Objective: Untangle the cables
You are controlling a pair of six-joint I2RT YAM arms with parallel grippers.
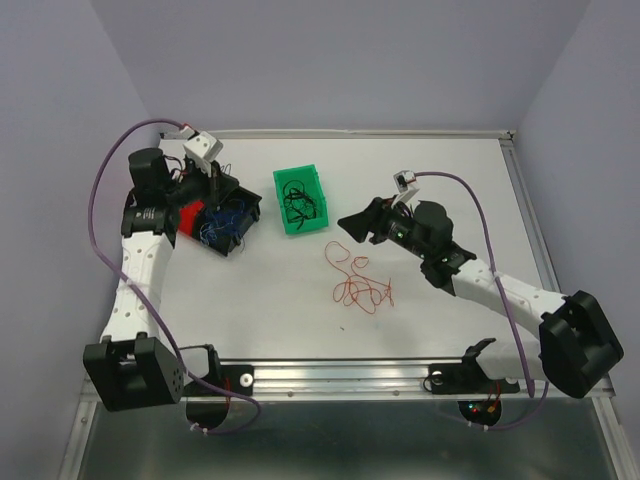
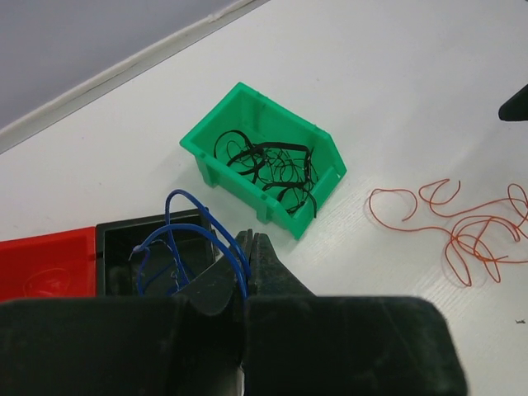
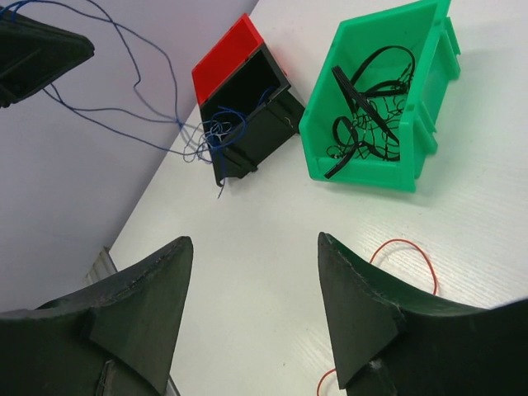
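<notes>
**Sorting part done: black binned, blue in hand, red outstanding.**
The black cables lie in the green bin. The blue cable trails from the black bin, beside a red bin, up to the left gripper, whose fingers are pressed together on a strand. The red cable lies looped on the white table, near the right gripper, which is spread wide and holds nothing. Judged remaining: settle the blue, collect the red. Plain lilac walls enclose the table.
</notes>
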